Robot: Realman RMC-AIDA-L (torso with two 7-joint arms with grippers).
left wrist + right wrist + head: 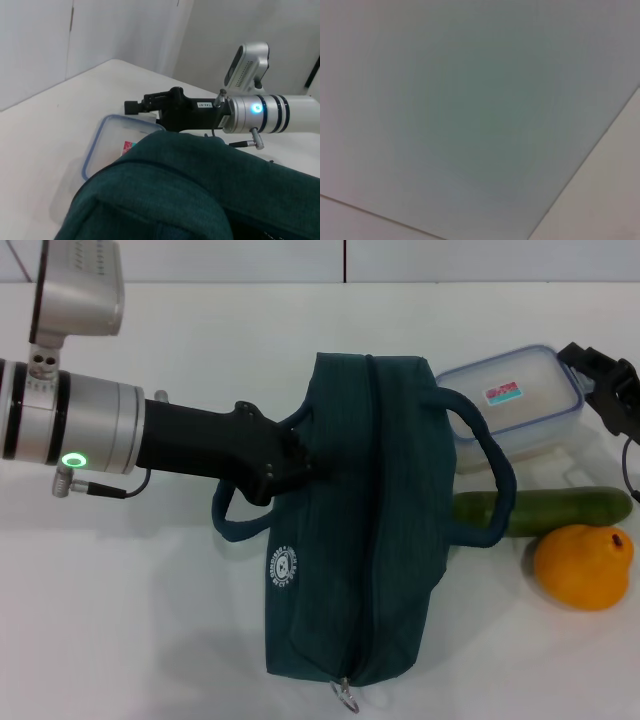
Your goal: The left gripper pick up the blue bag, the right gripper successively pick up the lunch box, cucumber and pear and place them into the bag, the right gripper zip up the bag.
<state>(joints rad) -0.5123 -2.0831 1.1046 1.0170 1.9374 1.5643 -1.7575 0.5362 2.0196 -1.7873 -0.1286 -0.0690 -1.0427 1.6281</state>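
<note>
The blue bag [360,530] is held up over the white table, its zipper line running down the middle to a metal ring pull [346,697]. My left gripper [288,466] reaches in from the left and grips the bag's side by the left handle [232,523]. The lunch box [510,400] sits behind the bag's right handle, and also appears in the left wrist view as the lunch box [112,145] beyond the bag [170,190]. The cucumber [560,508] and pear [583,565] lie to the right. My right gripper [592,388] hovers open at the lunch box's right end, empty.
The right arm [270,115] stretches over the table in the left wrist view, with its gripper [134,106] above the lunch box. A pale wall stands behind the table. The right wrist view holds only a plain grey surface.
</note>
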